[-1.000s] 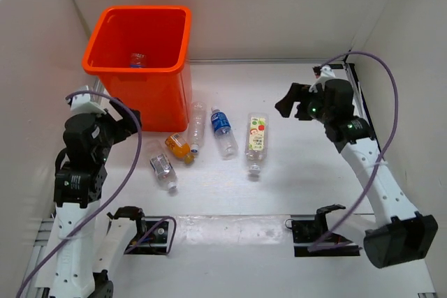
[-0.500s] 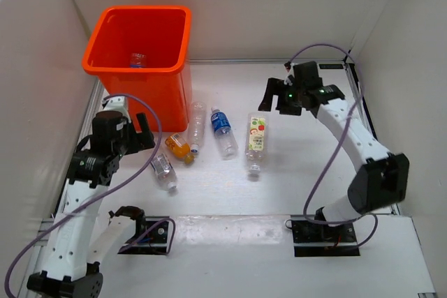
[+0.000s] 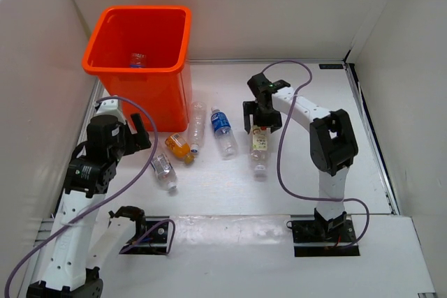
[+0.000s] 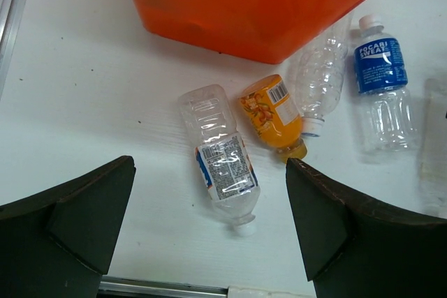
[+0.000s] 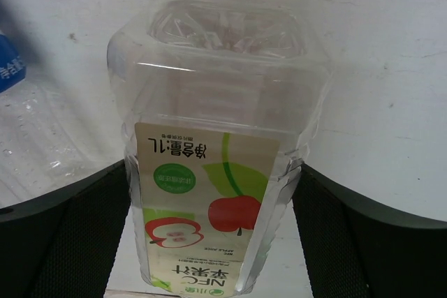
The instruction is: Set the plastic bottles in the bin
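Plastic bottles [image 3: 221,125] lie on the desk [image 3: 321,172] beside the bin [image 3: 136,69] at its far-left corner, and my right pincer [image 3: 258,127], wide open, has just come down to straddle the apple-labelled bottle [image 5: 209,172], so I judge a grasp comes next; my left pincer [image 4: 209,228] gapes too.

Five bottles down, one already binned

The upright orange bin [image 3: 150,99] holds a clear bottle [image 3: 137,58]. On the surface just before it lie a white-labelled bottle [image 3: 163,170], an orange-drink bottle [image 3: 178,148], a bare bottle [image 3: 197,125] and a blue-labelled bottle [image 3: 223,132]. An apple-labelled bottle [image 3: 259,148] lies further right, its cap pointing nearward.
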Motion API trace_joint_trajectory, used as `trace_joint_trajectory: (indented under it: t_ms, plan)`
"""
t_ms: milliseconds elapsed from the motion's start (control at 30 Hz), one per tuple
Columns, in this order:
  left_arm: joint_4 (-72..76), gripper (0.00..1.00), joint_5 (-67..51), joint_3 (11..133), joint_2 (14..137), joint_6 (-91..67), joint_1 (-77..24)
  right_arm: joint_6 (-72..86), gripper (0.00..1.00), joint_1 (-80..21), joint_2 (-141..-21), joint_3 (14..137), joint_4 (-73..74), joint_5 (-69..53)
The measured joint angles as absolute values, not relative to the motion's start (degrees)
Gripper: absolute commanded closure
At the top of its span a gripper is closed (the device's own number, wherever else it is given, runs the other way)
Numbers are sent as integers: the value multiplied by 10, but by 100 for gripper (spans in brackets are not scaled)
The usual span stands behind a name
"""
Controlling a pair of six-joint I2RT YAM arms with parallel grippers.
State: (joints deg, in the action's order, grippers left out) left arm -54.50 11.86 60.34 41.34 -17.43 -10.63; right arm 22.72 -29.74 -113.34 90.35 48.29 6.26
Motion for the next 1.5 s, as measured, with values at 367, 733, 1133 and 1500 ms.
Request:
trace_joint_trajectory:
  t_ms: [367, 733, 1133, 1500]
  plan:
    - [-549, 0, 118, 603, 413, -174, -106, 230, 42, -284, -1145, 911, 498, 73]
    - [-552, 0, 118, 596, 396, -174, -106, 229, 100, -265, -1062, 956, 540, 88]
    - [-552, 0, 114, 596, 403, -175, -106, 221, 100, -298, -854, 1180, 304, 90]
    - [-552, 0, 112, 596, 409, -176, -106, 98, 100, -457, -1113, 1446, 66, 123]
